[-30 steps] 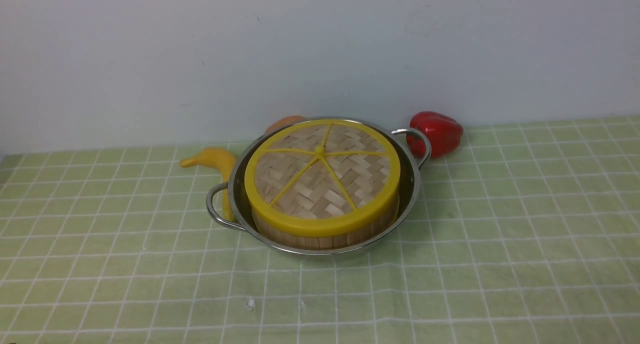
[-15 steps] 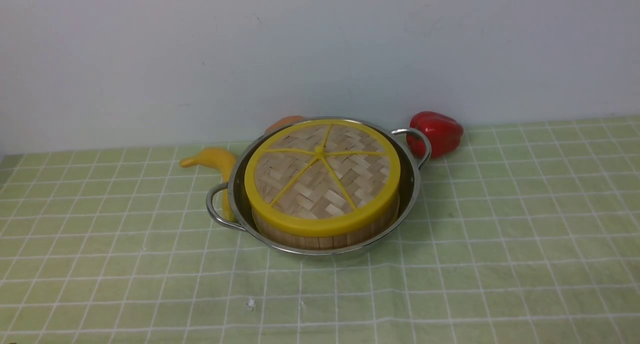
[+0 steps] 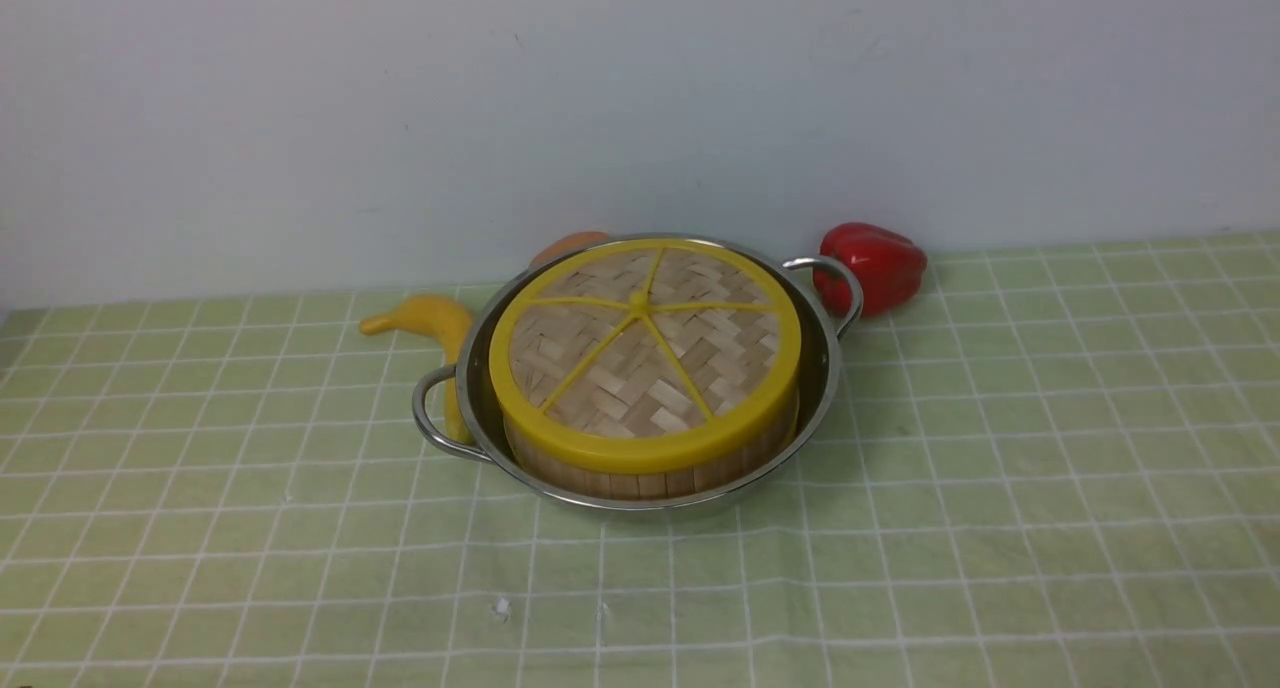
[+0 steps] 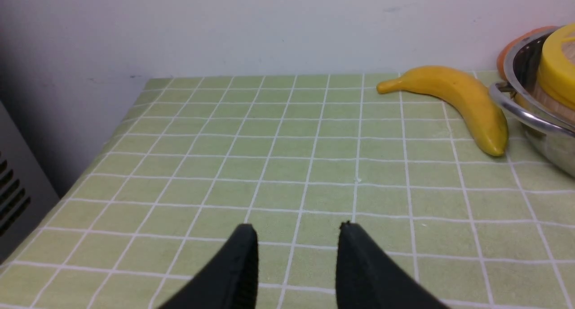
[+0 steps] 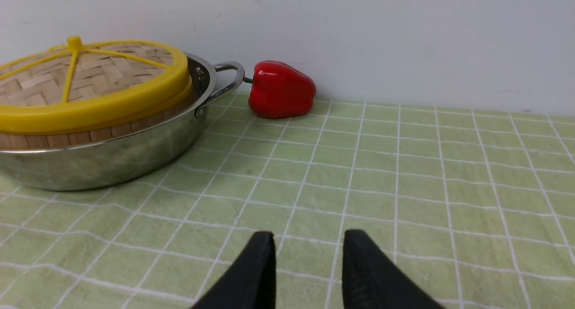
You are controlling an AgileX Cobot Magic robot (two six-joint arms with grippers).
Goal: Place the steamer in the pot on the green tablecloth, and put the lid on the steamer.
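The shiny pot [image 3: 830, 388] stands on the green tablecloth [image 3: 1000, 528] near the back wall. Inside it sits the steamer [image 3: 640, 480], of which only the bamboo wall shows. The woven lid [image 3: 640, 343] with its yellow rim rests flat on top and hides the steamer's contents. Neither arm appears in the front view. My left gripper [image 4: 297, 228] hovers open over bare cloth, well to the left of the pot [image 4: 539, 125]. To the right of the pot [image 5: 112, 161] and lid [image 5: 90, 84], my right gripper [image 5: 309, 235] is open over the cloth with nothing between its fingers.
A yellow banana [image 3: 430, 318] lies against the pot's left handle. A red bell pepper [image 3: 875, 265] sits by the right handle at the wall. An orange object [image 3: 570, 245] peeks out behind the pot. The cloth's left edge drops off beside a grey panel [image 4: 18, 196].
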